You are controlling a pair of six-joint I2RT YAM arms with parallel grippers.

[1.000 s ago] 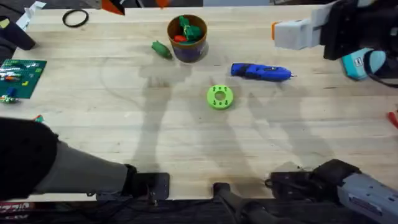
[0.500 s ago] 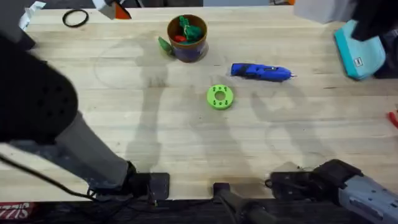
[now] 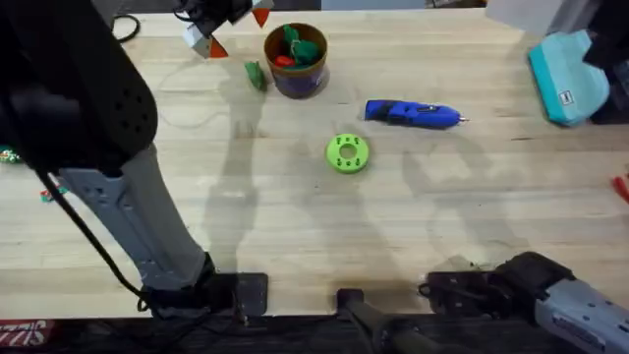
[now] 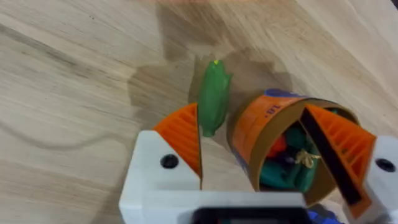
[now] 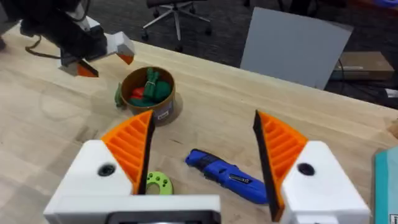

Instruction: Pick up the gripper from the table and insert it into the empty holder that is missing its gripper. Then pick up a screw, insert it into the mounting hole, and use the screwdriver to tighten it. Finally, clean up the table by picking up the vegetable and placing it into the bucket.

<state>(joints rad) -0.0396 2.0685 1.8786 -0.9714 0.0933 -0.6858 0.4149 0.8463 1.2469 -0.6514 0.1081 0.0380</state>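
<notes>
Vegetable (image 4: 213, 96): small, dark green, oblong, lain on table (image 3: 295, 216) just beside bucket (image 3: 296, 61) (toys inside). Left gripper (image 3: 228, 24) held above it, jaws spread; right gripper (image 5: 202, 158) raised, likewise spread

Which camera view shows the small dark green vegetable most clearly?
The left wrist view: the vegetable lies on the table beside the bucket, its whole shape visible. In the overhead view it is a small green shape left of the bucket; the right wrist view shows a sliver.
</notes>
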